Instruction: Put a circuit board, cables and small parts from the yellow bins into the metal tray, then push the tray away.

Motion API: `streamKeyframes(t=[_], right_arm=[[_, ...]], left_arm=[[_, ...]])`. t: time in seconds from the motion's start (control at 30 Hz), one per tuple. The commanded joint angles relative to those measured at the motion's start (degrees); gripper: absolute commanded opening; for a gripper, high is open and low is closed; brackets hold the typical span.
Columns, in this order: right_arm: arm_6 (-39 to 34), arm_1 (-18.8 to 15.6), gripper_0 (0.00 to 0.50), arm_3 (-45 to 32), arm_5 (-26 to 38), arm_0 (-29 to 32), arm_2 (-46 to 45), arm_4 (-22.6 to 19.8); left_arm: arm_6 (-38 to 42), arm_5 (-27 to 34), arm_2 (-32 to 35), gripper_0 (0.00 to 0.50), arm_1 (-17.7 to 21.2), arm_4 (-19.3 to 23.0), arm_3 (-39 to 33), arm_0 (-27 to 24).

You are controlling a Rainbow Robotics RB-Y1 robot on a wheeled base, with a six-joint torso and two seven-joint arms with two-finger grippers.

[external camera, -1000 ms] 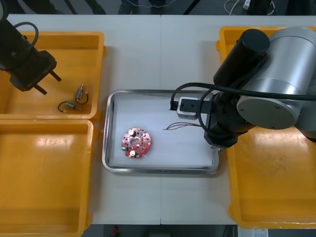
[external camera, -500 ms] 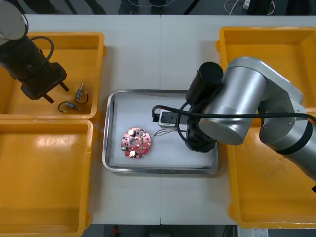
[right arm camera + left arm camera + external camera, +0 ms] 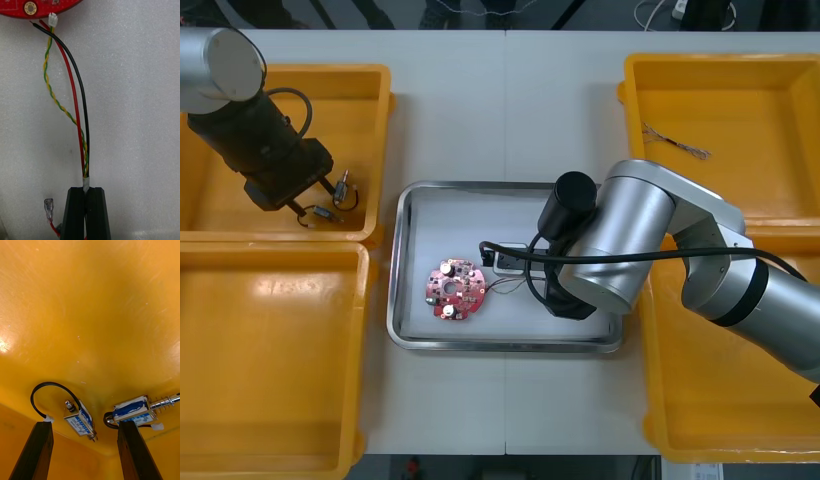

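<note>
From the front, the left gripper (image 3: 318, 196) hangs in the far left bin (image 3: 370, 110), just at two small parts (image 3: 340, 186). The right arm (image 3: 630, 240) lies over the tray (image 3: 405, 250), which is white inside and stands on the bench (image 3: 500, 110). The round red board (image 3: 452, 290) lies in the tray, with a thin cable (image 3: 502, 287) just beside it.

In the right wrist view, the right gripper (image 3: 85, 192) has its jaws closed on the cable's white-taped middle. Its red, black and twisted yellow-green wires run to the board's edge.

In the left wrist view, the jaws stand open, well apart. One part lies between them and the other at the right jaw's tip on the bin floor, each metal with a blue-and-white label. One carries a black wire loop, the other a spring on a shiny pin.
</note>
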Motion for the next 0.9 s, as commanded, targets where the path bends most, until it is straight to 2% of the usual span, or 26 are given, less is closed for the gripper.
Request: streamKeyframes(t=[0.03, 0.1, 0.17, 0.23, 0.27, 0.3, 0.33, 0.37, 0.4, 0.5, 0.9], right_arm=[[1.71, 1.57, 0.0, 1.06, -1.51, -1.49, 1.42, 0.24], [1.63, 1.57, 0.003, 0.98, -1.42, -1.4, 1.42, 0.15], [1.45, 1.57, 0.049, 1.06, -1.25, -1.31, 1.42, 0.15], [1.45, 1.57, 0.138, 0.98, -0.9, -1.31, 1.42, 0.15], [1.54, 1.57, 0.222, 0.98, -0.81, -1.4, 1.42, 0.24], [1.36, 1.57, 0.273, 0.89, -0.63, -1.4, 1.42, 0.24], [1.36, 1.57, 0.366, 0.62, -0.55, -1.31, 1.42, 0.5], [1.27, 1.48, 0.426, 0.18, -0.28, -1.31, 1.42, 0.77], [1.19, 1.48, 0.461, -0.25, 0.33, -1.31, 1.24, 1.12], [0.83, 1.39, 0.5, -1.48, 2.27, -1.4, 0.89, 1.73], [-0.13, 3.41, 0.5, -6.67, 11.67, -1.31, -4.12, 2.26]], left_arm=[[-2.83, 0.08, -0.46, 0.5, -0.7, -0.54, 0.31, -2.77], [-2.83, 0.17, -0.46, 0.5, -0.7, -0.45, 0.4, -2.6], [-2.92, 0.0, -0.46, 0.5, -0.7, -0.45, 0.31, -2.25], [-3.01, -0.36, -0.46, 0.5, -0.7, -0.45, 0.31, -1.89], [-3.1, -0.62, -0.46, 0.5, -0.7, -0.54, 0.31, -1.63], [-3.18, -0.71, -0.46, 0.5, -0.7, -0.54, 0.31, -1.46], [-3.36, -0.97, -0.46, 0.5, -0.7, -0.45, 0.31, -1.1], [-3.45, -1.32, -0.46, 0.5, -0.7, -0.45, 0.31, -0.84], [-3.54, -1.67, -0.46, 0.5, -0.7, -0.45, 0.31, -0.58], [-3.8, -2.2, -0.46, 0.5, -0.7, -0.54, 0.31, -0.05], [-4.24, -2.29, -0.46, 0.5, -0.7, -0.54, 0.31, 1.45]])
